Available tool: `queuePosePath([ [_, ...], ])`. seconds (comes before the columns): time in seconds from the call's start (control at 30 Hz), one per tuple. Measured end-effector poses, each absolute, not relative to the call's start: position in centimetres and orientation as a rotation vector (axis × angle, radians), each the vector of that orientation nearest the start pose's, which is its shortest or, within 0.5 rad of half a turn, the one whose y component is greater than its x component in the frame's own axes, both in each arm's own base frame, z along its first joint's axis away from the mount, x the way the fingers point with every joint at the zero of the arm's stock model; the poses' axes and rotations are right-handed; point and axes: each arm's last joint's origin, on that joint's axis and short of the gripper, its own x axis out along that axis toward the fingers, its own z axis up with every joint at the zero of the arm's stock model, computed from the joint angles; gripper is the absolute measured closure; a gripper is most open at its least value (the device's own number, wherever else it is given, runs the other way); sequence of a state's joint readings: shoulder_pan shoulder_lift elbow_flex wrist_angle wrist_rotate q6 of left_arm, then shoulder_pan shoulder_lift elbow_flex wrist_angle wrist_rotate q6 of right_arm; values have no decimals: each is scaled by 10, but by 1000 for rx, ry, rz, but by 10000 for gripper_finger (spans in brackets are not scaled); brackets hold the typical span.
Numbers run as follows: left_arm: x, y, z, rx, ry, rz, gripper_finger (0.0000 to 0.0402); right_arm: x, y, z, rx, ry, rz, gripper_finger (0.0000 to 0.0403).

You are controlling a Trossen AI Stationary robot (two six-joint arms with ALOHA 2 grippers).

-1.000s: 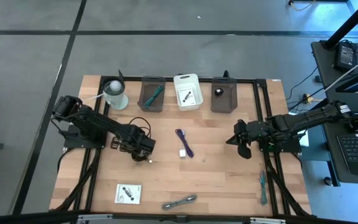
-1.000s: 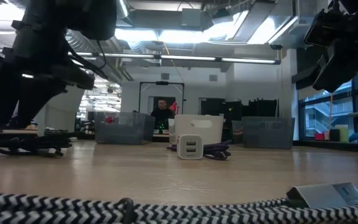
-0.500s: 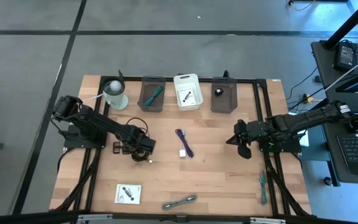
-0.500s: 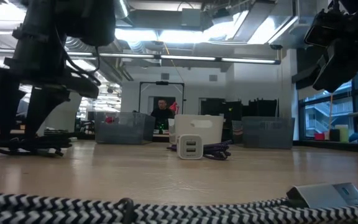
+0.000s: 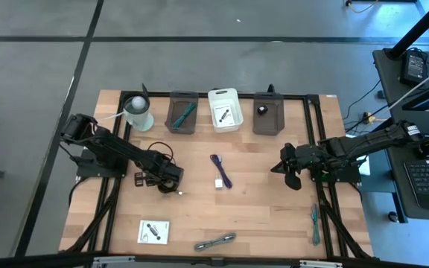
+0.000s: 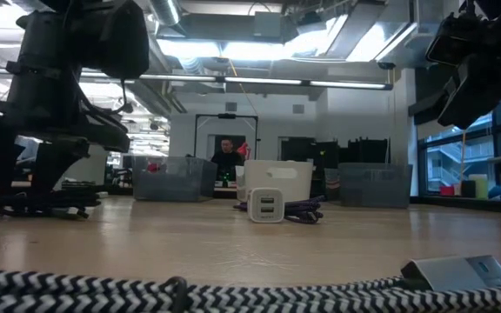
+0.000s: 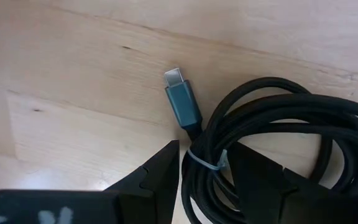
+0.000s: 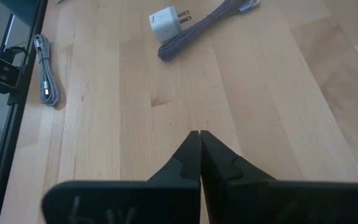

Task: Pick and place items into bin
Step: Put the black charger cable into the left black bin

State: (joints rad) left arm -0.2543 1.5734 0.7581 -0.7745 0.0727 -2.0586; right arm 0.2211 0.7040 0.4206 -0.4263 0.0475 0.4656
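At table's left, left tool point(image 7: 207, 171) part open around black cable coil point(image 7: 272, 143); right tool point(image 8: 199, 155) closed, empty

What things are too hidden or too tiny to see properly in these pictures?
- Coiled black cable: left wrist view, partly cut off by the picture's edge and covered by the left gripper.
- White card: high view, print too small to read.
- Dark object in the right bin: high view, too tiny to identify.
- Striped cable: low view, blurred, cut off at the bottom edge.
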Motion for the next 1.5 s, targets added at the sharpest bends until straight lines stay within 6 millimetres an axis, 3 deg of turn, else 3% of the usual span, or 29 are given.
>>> queuePosePath([
  [0.27, 222, -60, 133, -1401, 1171, 1389, 268, 141, 30, 200, 352, 727, -2, 402],
  [0.53, 224, -60, 132, -1422, 1162, 1387, 366, 141, 30, 201, 355, 722, -1, 402],
  [0.77, 229, -62, 144, -1399, 1169, 1309, 369, 141, 30, 201, 355, 722, -1, 402],
  [1.0, 235, -56, 199, -1354, 832, 1129, 370, 141, 30, 201, 355, 722, -1, 402],
  [1.17, 228, -38, 235, -1280, 636, 1030, 370, 141, 30, 201, 355, 721, -1, 402],
  [1.33, 224, -2, 267, -1108, 532, 949, 370, 142, 31, 202, 358, 709, 2, 402],
  [1.5, 230, 50, 307, -892, 479, 818, 370, 143, 31, 203, 371, 686, -2, 402],
])
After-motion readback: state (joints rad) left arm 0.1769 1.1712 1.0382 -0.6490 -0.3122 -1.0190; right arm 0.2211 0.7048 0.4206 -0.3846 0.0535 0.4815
